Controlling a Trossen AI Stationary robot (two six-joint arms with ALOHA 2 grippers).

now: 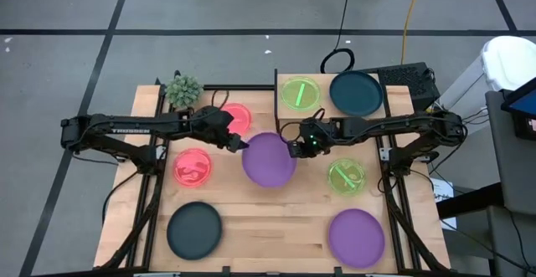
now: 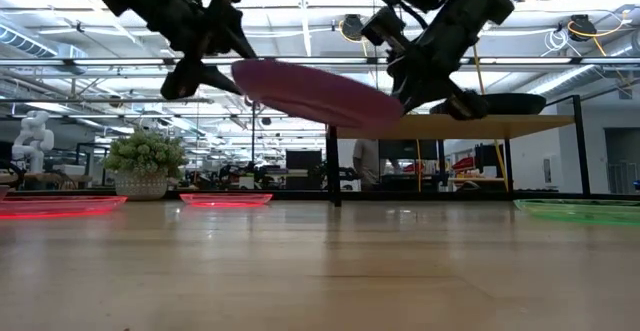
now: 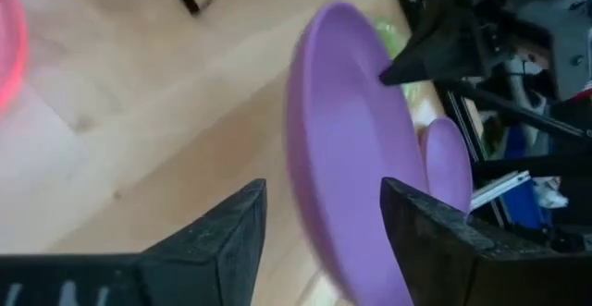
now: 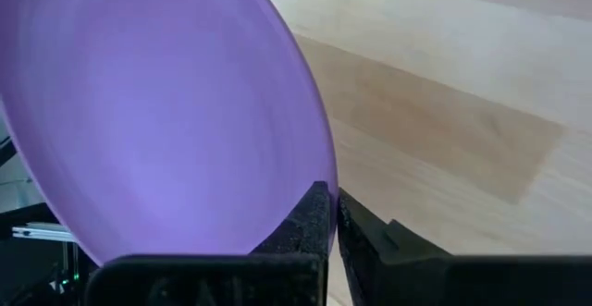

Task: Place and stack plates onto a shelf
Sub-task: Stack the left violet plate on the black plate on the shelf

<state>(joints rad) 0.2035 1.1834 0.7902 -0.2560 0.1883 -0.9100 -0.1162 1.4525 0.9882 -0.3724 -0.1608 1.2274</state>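
Observation:
A large purple plate (image 1: 268, 161) is up in the air over the table's middle, between my two grippers. My right gripper (image 1: 295, 148) is shut on its right rim. My left gripper (image 1: 244, 145) is open at the plate's left rim. In the left wrist view its fingers (image 3: 242, 225) stand on either side of that rim (image 3: 305, 204), and I cannot tell whether they touch it. The shelf (image 1: 285, 110) stands at the far right and carries a neon green plate (image 1: 300, 93) and a dark teal plate (image 1: 356, 93). My right gripper pinches the purple plate's rim (image 4: 314, 181) between its two fingers, on the side toward the table's right. The fingers come in steeply downward from the right. The plate (image 2: 315, 89) is lifted clear of the table and tilted, its left edge higher than the held edge.
On the table lie two pink-red plates (image 1: 237, 118) (image 1: 193, 166), a teal plate (image 1: 194, 231), a green plate (image 1: 346, 176) and a second purple plate (image 1: 356, 237). A small spiky plant (image 1: 183, 89) stands at the far left. The shelf's top (image 2: 480, 126) sits at about the height of the held plate.

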